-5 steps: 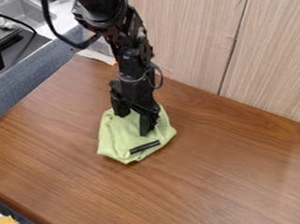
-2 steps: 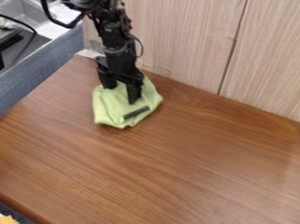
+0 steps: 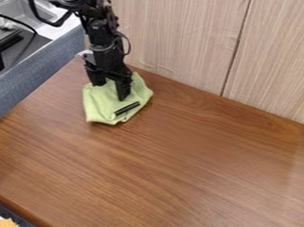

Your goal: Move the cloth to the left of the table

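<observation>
The gripper (image 3: pixel 111 88) hangs over the upper left part of the table (image 3: pixel 177 168), its two fingers spread apart and set down on the light green cloth (image 3: pixel 106 107). Folded and crumpled, the cloth lies on the wood beneath and around the fingertips, and its upper part is partly hidden by the gripper. A short black stick (image 3: pixel 127 108) rests on the cloth, just below the right finger.
A blue-grey edge (image 3: pixel 29 77) runs along the table's left side, with a sink (image 3: pixel 21 12) beyond it. A pale wood panel wall (image 3: pixel 177 40) stands behind. An orange item (image 3: pixel 7 223) is at the bottom left corner.
The gripper and cloth have moved together up and to the left across the table, the black stick travelling with them. The fingers have stayed apart.
</observation>
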You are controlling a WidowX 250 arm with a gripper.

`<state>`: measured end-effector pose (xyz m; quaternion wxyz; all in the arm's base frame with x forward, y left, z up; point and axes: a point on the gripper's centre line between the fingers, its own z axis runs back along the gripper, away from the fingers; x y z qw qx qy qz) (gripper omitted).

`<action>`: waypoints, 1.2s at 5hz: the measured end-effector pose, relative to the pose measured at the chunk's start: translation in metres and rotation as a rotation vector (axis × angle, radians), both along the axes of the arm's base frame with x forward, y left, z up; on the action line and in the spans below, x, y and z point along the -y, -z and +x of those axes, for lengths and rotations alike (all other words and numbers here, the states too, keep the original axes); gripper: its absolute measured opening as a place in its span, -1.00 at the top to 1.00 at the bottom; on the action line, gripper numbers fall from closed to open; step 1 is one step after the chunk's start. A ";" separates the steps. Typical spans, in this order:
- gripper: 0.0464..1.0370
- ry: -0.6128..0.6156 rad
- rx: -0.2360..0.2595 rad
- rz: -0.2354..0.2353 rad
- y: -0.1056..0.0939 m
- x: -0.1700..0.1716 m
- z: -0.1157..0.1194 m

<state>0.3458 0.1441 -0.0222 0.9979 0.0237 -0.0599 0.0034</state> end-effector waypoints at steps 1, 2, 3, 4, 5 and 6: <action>-0.93 -0.003 -0.009 -0.006 -0.001 0.000 -0.007; -0.92 0.012 -0.023 -0.024 -0.005 0.004 -0.013; -0.92 0.014 -0.006 -0.020 -0.019 0.006 -0.016; -0.92 0.026 -0.010 -0.029 -0.027 0.010 -0.019; -0.92 0.015 0.035 -0.021 -0.053 0.013 -0.023; -0.92 0.010 0.074 -0.010 -0.072 0.017 -0.030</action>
